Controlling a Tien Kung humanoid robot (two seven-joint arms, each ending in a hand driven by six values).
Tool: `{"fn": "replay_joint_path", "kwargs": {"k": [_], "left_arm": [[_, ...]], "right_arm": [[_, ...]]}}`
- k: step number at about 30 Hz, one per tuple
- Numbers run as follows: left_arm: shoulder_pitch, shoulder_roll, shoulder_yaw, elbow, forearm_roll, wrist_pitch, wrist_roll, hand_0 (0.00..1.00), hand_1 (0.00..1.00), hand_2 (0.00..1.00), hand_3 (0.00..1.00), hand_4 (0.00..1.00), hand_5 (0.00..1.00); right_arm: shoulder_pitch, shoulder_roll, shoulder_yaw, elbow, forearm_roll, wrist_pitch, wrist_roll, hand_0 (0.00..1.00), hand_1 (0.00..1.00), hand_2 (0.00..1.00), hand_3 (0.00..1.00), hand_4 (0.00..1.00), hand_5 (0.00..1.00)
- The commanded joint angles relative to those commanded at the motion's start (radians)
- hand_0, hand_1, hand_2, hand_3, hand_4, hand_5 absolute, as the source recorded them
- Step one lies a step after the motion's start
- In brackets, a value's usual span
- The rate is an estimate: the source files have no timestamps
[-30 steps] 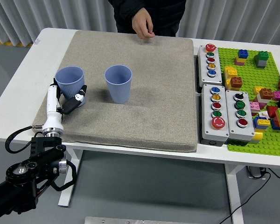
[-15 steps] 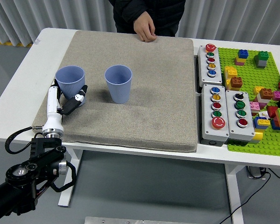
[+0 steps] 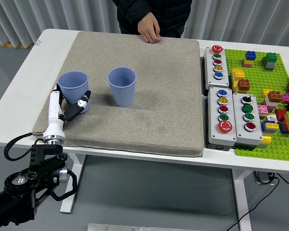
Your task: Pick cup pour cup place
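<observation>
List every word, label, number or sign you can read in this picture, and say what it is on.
None can be read.
Button boxes: any labels beside the buttons are too small to read.
Cups, mat, brick plate: no print shows.

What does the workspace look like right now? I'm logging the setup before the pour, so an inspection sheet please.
Surface: white table with a beige mat on it.
Job's things: two blue cups, both upright on the mat; left cup, right cup, standing apart.
Clutter: three button boxes right of the mat; green brick plate with coloured bricks.
Grippers: left hand beside the left cup, fingers curved around its base; right hand not in view.
Cables: black cable looping at the left arm; another on the floor at lower right.
Surroundings: a person's hand rests on the mat's far edge.
</observation>
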Motion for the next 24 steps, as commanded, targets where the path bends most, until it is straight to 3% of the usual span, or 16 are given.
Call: {"fn": "replay_joint_path", "kwargs": {"k": [24], "left_arm": [[0.041, 0.015, -0.006, -0.032, 0.020, 0.000, 0.006, 0.778, 0.790, 0.848, 0.906, 0.857, 0.364]], "right_arm": [[-0.005, 0.001, 0.001, 0.000, -0.007, 0.001, 0.000, 0.693, 0.673, 0.605, 0.591, 0.002, 0.110]]}}
